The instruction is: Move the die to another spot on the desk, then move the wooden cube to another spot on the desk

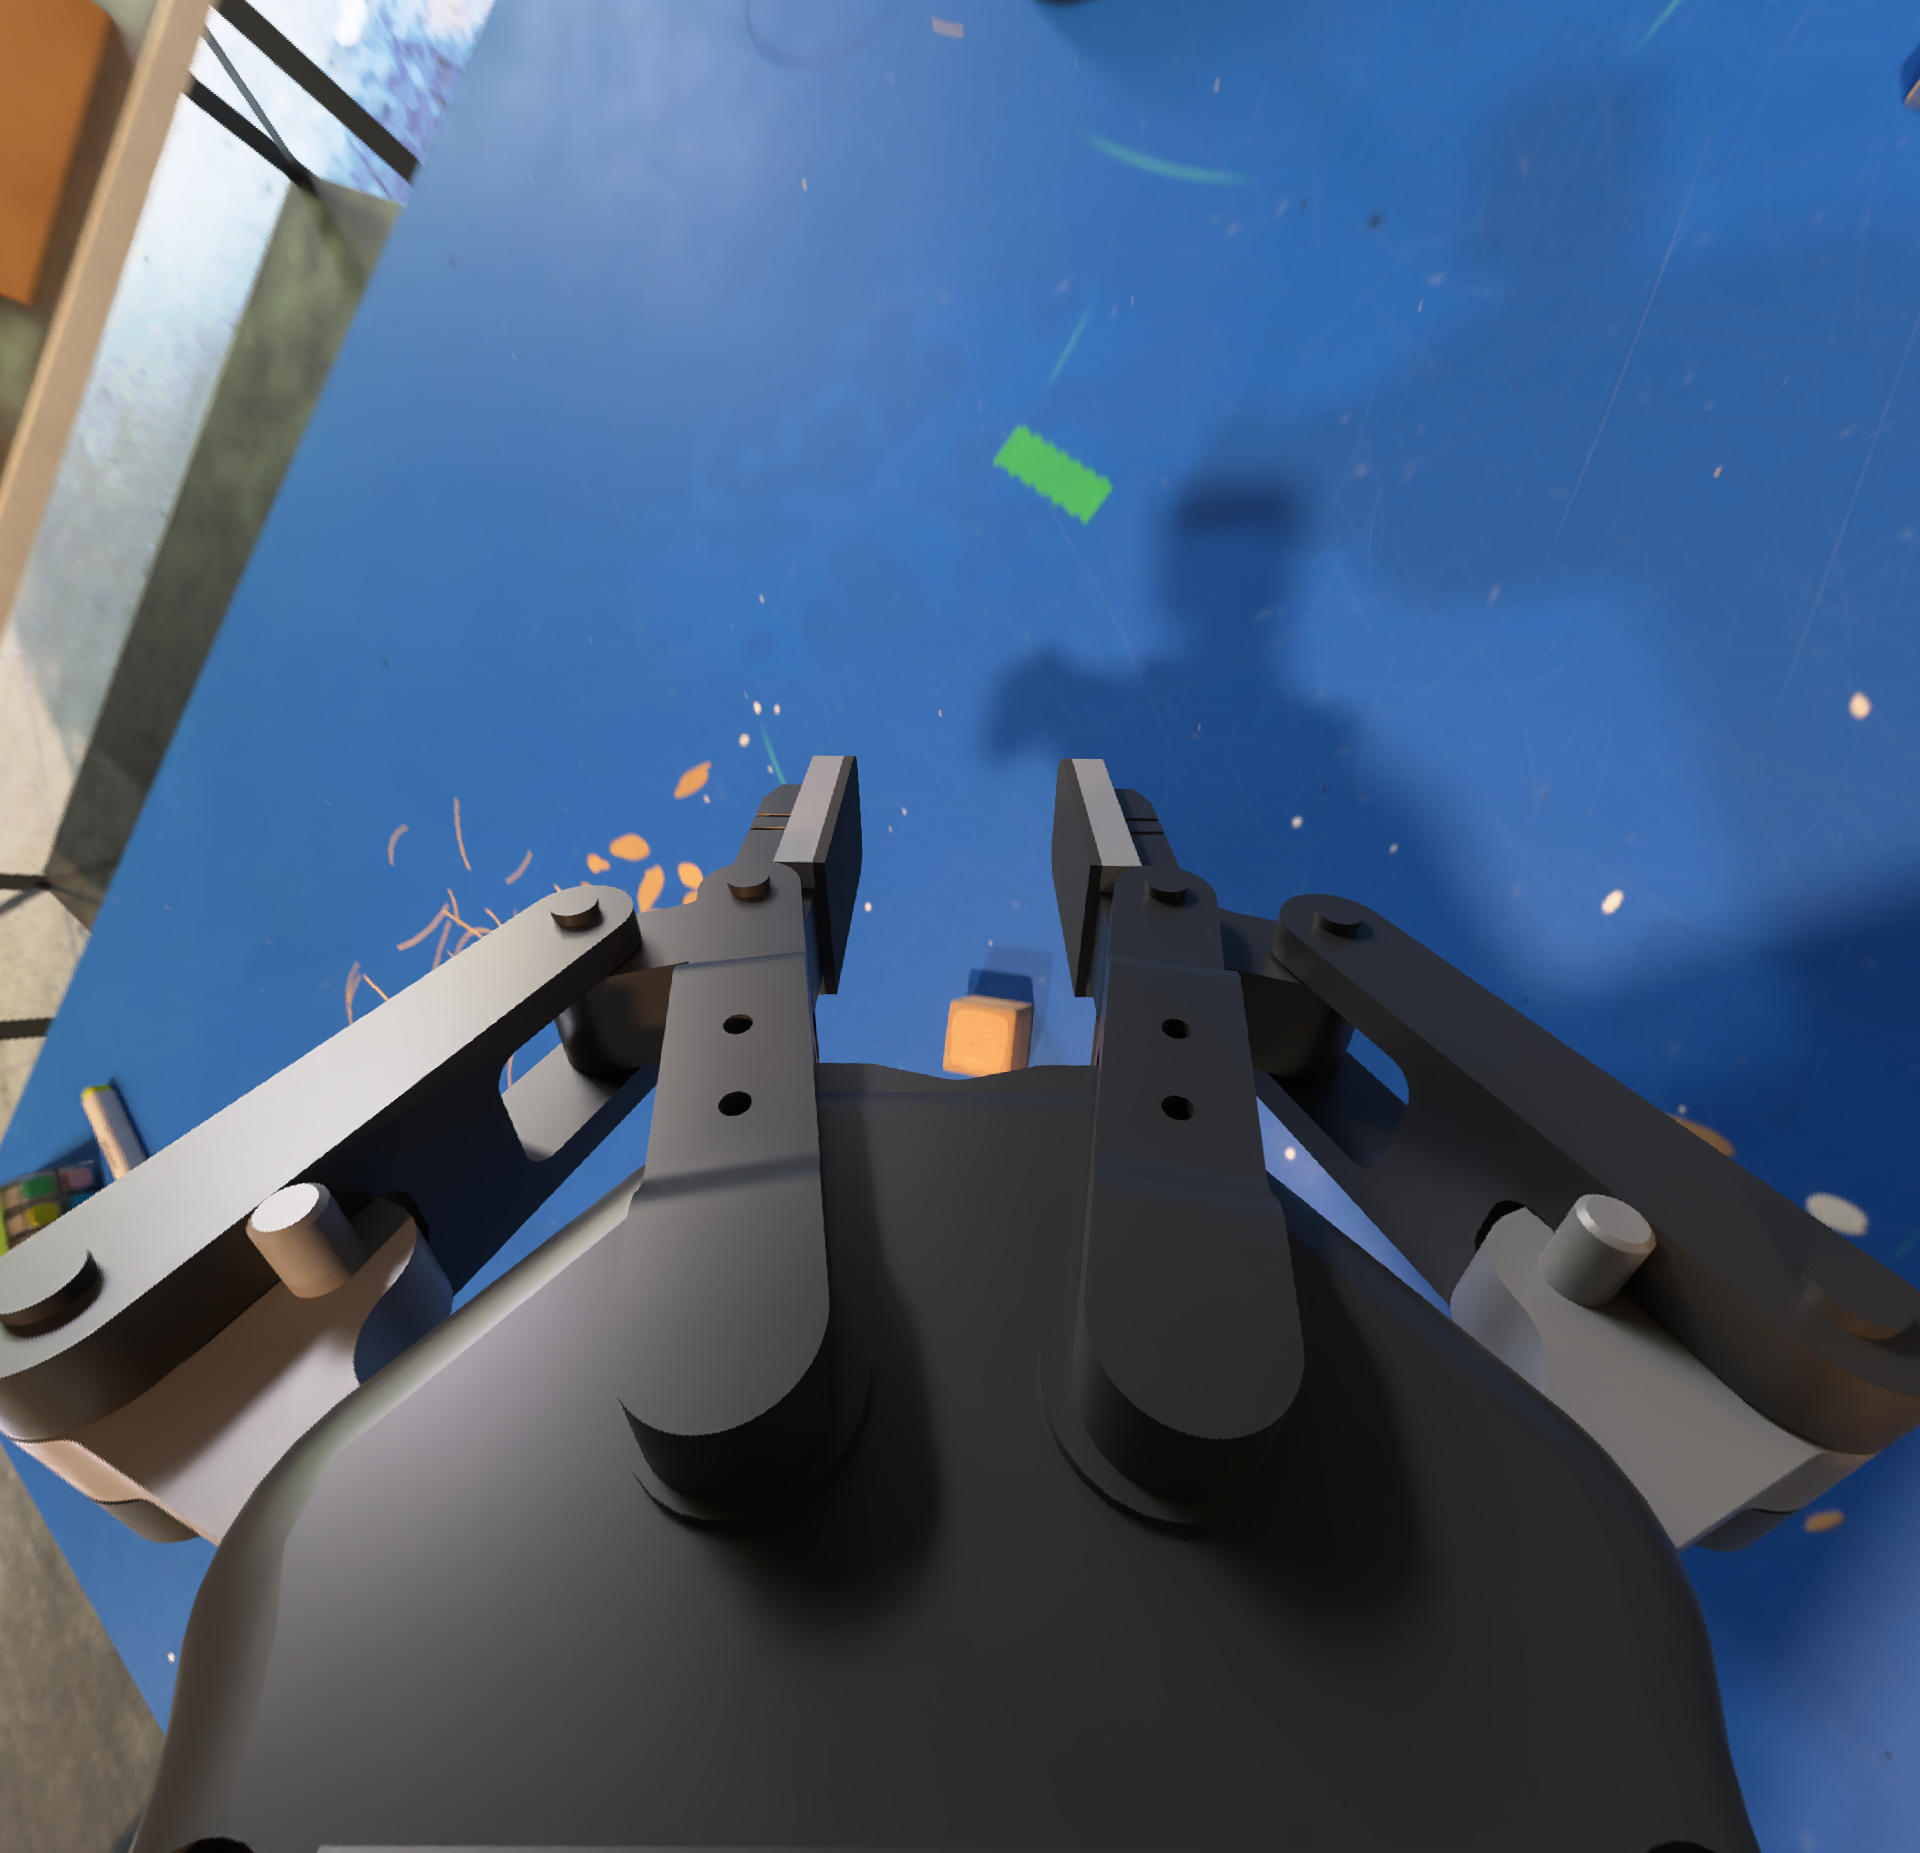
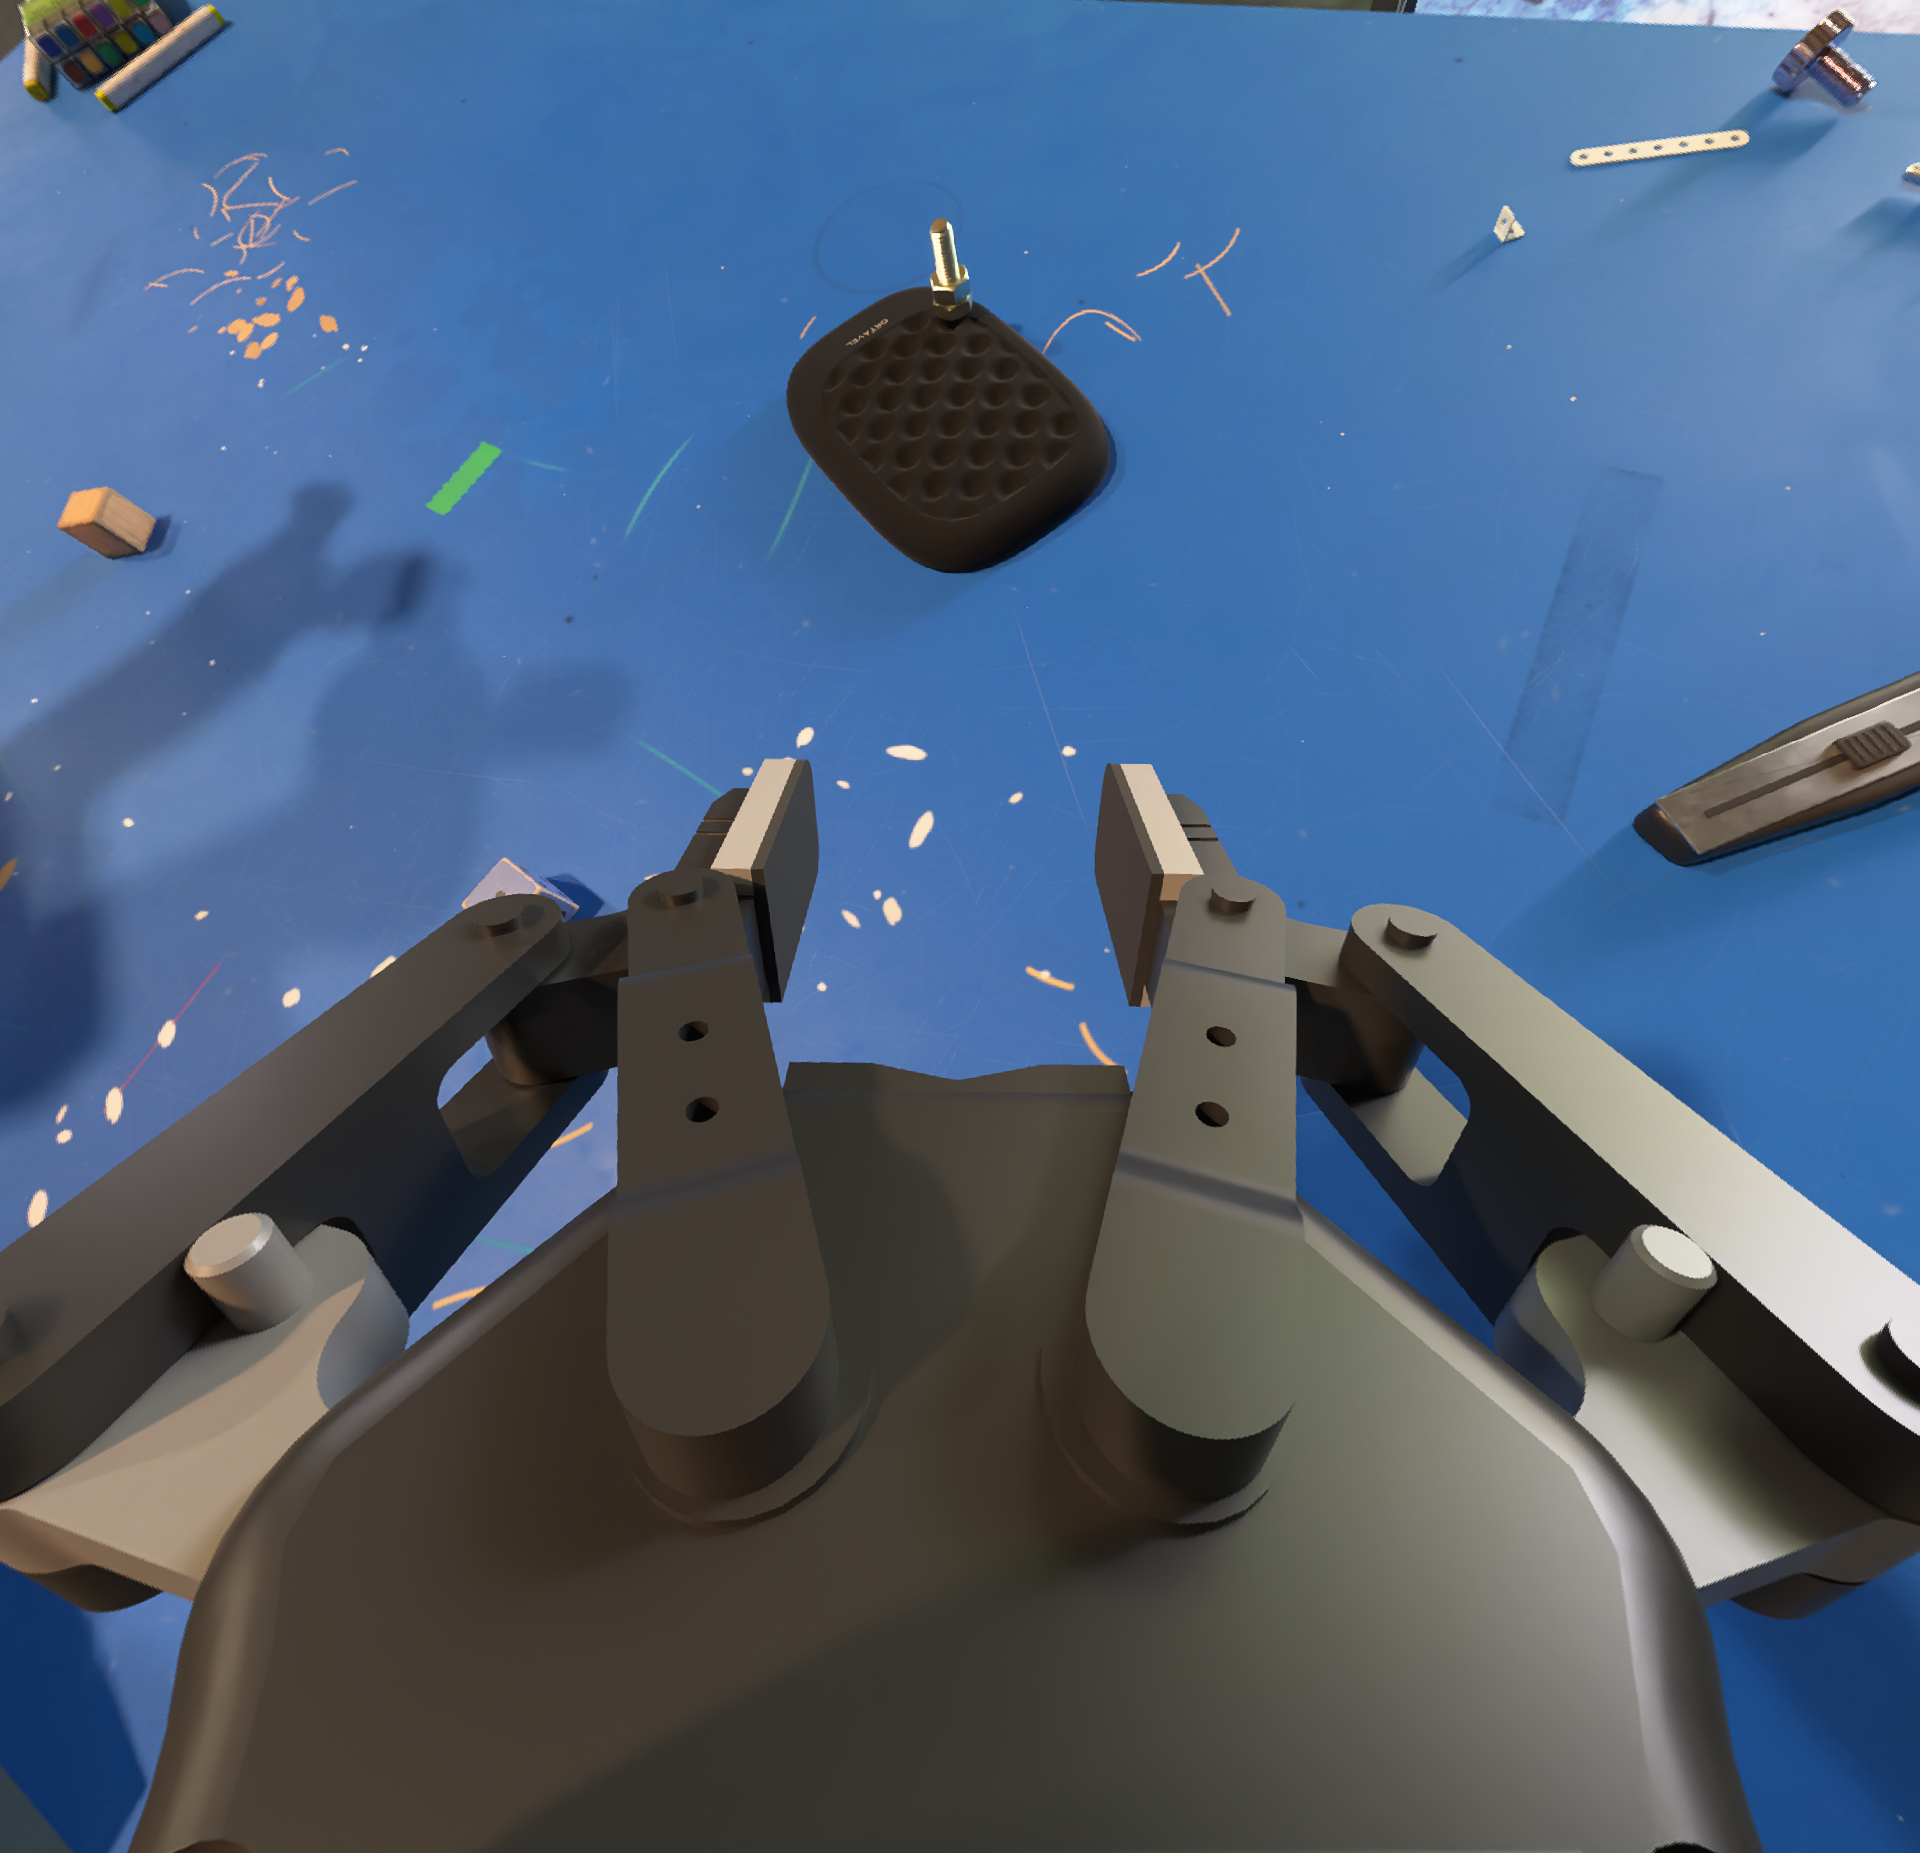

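The wooden cube (image 1: 982, 1034) sits on the blue desk (image 1: 623, 401), below and between the fingers of my left gripper (image 1: 958, 775), close to the palm. That gripper is open, empty and above the desk. The cube also shows far left in the right wrist view (image 2: 107, 521). My right gripper (image 2: 956, 769) is open and empty over bare desk. A small pale angular piece (image 2: 516, 887), maybe the die, lies just left of its left finger, partly hidden by the linkage. A tiny white pyramid-shaped piece (image 2: 1508, 224) lies far right.
A black dimpled pad (image 2: 951, 432) with a brass bolt (image 2: 943, 260) behind it lies ahead of the right gripper. A utility knife (image 2: 1787, 775) is at right, a holed metal strip (image 2: 1659, 148) and a metal part (image 2: 1829, 63) far right, markers (image 2: 94, 21) far left, green tape (image 1: 1051, 473) mid-desk.
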Robot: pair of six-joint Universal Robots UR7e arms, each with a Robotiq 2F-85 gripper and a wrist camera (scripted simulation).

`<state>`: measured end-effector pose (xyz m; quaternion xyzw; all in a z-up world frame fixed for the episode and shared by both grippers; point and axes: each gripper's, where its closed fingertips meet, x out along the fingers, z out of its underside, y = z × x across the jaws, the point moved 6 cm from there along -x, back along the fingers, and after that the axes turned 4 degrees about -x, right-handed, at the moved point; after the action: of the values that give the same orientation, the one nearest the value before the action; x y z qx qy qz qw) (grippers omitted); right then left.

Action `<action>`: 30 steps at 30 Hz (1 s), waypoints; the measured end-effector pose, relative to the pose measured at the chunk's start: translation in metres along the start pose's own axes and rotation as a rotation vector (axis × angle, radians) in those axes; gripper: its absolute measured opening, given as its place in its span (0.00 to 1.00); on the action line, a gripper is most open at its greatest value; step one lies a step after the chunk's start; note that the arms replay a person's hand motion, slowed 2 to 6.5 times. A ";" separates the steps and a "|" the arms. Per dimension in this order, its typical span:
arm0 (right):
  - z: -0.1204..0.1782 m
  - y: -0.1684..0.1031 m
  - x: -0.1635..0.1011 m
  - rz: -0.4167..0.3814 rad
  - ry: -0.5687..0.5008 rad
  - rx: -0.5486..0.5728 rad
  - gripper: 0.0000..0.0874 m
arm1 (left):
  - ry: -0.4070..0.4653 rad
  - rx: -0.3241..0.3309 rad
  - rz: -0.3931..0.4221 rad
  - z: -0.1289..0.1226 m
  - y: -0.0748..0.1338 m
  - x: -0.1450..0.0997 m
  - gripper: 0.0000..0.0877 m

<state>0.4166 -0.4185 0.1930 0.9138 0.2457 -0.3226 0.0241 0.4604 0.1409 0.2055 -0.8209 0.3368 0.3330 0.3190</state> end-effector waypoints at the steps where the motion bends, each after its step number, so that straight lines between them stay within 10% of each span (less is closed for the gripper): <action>1: 0.000 0.000 0.000 -0.002 0.001 0.001 0.56 | -0.018 -0.004 0.008 0.005 -0.002 0.002 0.39; 30: 0.005 0.001 0.007 -0.024 -0.027 0.012 0.56 | -0.369 0.016 0.148 0.086 -0.011 0.052 0.45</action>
<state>0.4185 -0.4172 0.1850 0.9065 0.2542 -0.3365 0.0180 0.4694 0.1936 0.1197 -0.7165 0.3347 0.4975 0.3566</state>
